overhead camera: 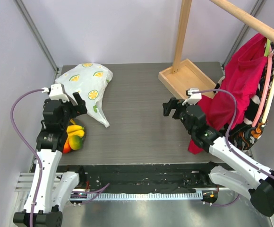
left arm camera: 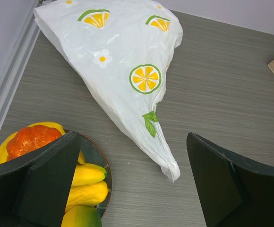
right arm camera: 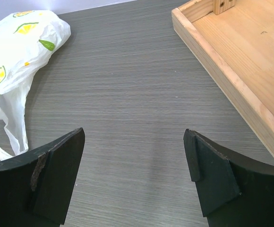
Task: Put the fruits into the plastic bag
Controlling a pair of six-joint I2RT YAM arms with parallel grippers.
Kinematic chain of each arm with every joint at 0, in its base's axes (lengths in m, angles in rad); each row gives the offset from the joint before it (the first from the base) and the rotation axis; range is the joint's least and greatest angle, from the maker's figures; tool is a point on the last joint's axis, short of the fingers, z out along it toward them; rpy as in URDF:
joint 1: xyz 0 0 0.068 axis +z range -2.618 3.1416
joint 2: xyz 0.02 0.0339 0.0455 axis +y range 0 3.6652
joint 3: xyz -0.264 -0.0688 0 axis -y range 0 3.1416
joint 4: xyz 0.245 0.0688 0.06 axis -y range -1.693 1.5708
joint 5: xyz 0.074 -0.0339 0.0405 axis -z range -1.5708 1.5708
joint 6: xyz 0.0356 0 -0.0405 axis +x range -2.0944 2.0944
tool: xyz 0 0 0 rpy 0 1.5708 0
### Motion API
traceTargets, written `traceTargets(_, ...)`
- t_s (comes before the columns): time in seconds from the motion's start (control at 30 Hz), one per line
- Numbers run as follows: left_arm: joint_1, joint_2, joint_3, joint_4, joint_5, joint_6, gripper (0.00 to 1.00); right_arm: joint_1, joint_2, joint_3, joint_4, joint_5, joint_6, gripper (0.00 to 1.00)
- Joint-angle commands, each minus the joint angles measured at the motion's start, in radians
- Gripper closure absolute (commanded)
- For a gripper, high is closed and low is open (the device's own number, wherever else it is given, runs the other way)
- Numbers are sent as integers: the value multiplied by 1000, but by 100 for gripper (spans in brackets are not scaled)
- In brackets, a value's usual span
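Observation:
The white plastic bag [overhead camera: 90, 87] with lemon prints lies flat at the table's back left; it also shows in the left wrist view [left arm camera: 127, 71] and the right wrist view [right arm camera: 19, 56]. The fruits [overhead camera: 73, 137] sit on a round grey plate [left arm camera: 98, 165] at the left: yellow bananas [left arm camera: 87, 184], an orange-red fruit [left arm camera: 33, 138] and a green-yellow mango [left arm camera: 82, 217]. My left gripper [overhead camera: 75, 105] is open and empty, above the table between the plate and the bag's narrow end [left arm camera: 170, 168]. My right gripper [overhead camera: 171, 107] is open and empty over bare table.
A shallow wooden tray [overhead camera: 186, 78] with an upright post stands at the back right, also in the right wrist view [right arm camera: 241, 52]. A red cloth [overhead camera: 238, 85] hangs from a wooden rail at the right, with black, orange and white patterned fabric beside and below it.

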Motion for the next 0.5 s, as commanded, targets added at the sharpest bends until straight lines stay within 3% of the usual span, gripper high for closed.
traceTargets(0.0,-7,22,-10,19,11,-20,0,-2,-57,1,14,11,40,6)
traceTargets(0.33,-12,125,-33,-21,11,-166,10,-2,-103,27,-112,40,51,7)
traceTargets(0.47,-55,115,-124,39,-15,-286,12,-4,-89,27,-100,15,62,7)
